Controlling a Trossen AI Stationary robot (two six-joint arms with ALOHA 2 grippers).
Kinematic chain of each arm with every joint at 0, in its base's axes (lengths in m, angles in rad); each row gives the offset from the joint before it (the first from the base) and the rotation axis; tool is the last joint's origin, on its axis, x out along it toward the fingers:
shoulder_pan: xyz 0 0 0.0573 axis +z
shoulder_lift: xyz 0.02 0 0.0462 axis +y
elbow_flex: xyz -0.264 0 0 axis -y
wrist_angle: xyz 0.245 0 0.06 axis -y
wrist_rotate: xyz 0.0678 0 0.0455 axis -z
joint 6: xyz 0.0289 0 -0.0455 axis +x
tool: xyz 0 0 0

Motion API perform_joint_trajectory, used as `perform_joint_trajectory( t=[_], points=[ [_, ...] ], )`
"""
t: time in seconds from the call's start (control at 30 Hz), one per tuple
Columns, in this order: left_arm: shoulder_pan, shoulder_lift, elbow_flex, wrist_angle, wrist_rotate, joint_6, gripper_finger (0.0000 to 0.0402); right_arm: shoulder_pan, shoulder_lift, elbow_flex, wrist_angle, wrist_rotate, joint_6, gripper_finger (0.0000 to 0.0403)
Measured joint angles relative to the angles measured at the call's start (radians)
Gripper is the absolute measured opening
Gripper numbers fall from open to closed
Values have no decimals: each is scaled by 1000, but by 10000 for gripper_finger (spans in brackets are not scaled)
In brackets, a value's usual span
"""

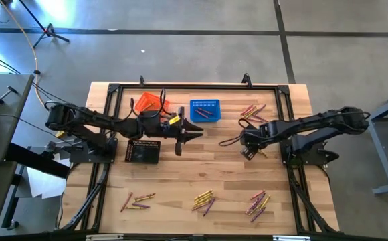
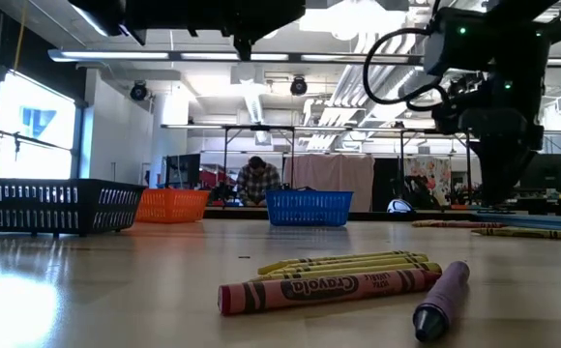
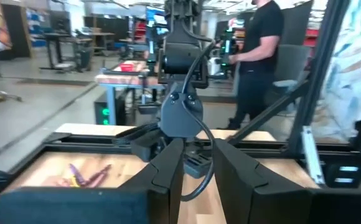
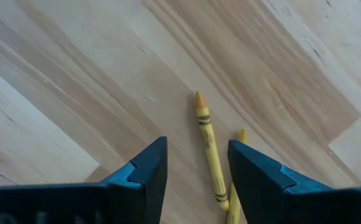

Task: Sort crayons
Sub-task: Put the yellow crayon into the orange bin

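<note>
My right gripper (image 1: 249,150) points down at the table right of centre, open. In the right wrist view its fingers (image 4: 197,149) stand on either side of a yellow crayon (image 4: 209,155) that lies flat on the wood, without touching it. A second yellow crayon (image 4: 236,202) lies beside it. My left gripper (image 1: 190,136) is open and empty above the table's middle, near the blue basket (image 1: 205,110), which holds some crayons. More crayons lie in piles at the far right (image 1: 253,112) and along the near edge (image 1: 204,199).
An orange basket (image 1: 148,102) stands at the far side and a black basket (image 1: 142,150) under my left arm. Further crayon piles lie at the near left (image 1: 137,201) and near right (image 1: 257,204). A person (image 3: 258,56) stands beyond the table.
</note>
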State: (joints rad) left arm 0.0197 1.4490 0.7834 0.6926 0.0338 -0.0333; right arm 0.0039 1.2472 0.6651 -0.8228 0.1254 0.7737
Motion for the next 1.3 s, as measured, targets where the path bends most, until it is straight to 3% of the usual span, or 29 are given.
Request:
perform_joint_trajectory(
  t=[0.43, 1.0, 1.3],
  points=[
    [-1, 0, 0, 1, -17, 0, 74, -38, 6, 0, 56, -29, -7, 153],
    [-1, 0, 0, 10, -16, -15, 74, -123, 156, 0, 77, -40, -120, 153],
    [-1, 0, 0, 9, -16, -15, 74, -136, 212, 4, 89, -160, -150, 153]
  ],
)
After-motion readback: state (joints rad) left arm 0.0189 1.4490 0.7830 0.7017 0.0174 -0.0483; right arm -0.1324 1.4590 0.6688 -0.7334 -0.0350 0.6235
